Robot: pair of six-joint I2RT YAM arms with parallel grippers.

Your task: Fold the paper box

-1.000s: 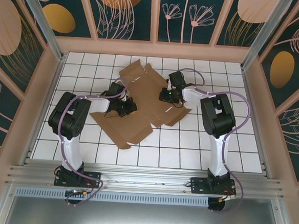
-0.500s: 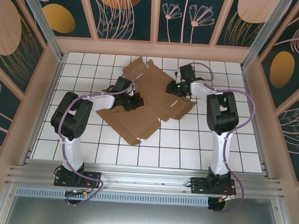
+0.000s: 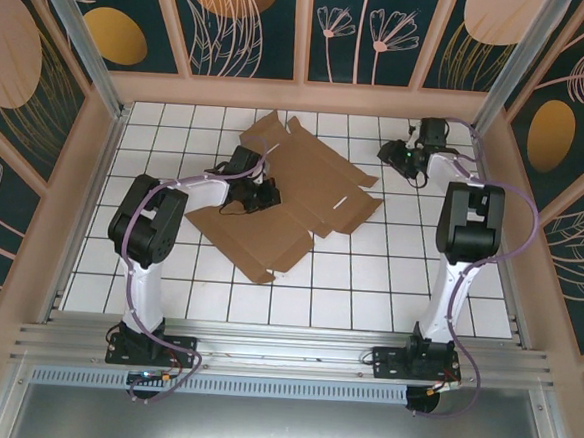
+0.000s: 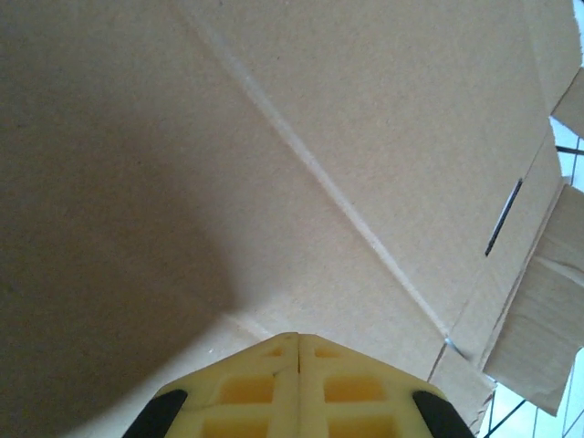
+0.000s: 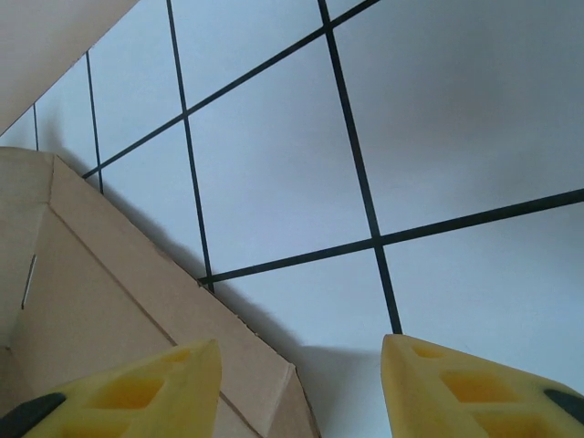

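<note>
The left gripper (image 3: 257, 195) sits over the left-centre of the paper box (image 3: 320, 176), its yellow fingers (image 4: 246, 388) clenched tip to tip with nothing between them – the wrist view shows plain cardboard crossed by a crease just ahead. The box lies opened out as a sheet with flaps on the white tiled counter (image 3: 368, 274), towards the far middle. The right gripper (image 3: 391, 151) is beyond the sheet's right corner and apart from it – fingers (image 5: 155, 388) released over bare tiles

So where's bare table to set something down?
Free: near rows of the white tiled table, between the arm bases and the flat brown cardboard box. Crowded: far centre, where box and left hand sit; right hand at far right.
</note>
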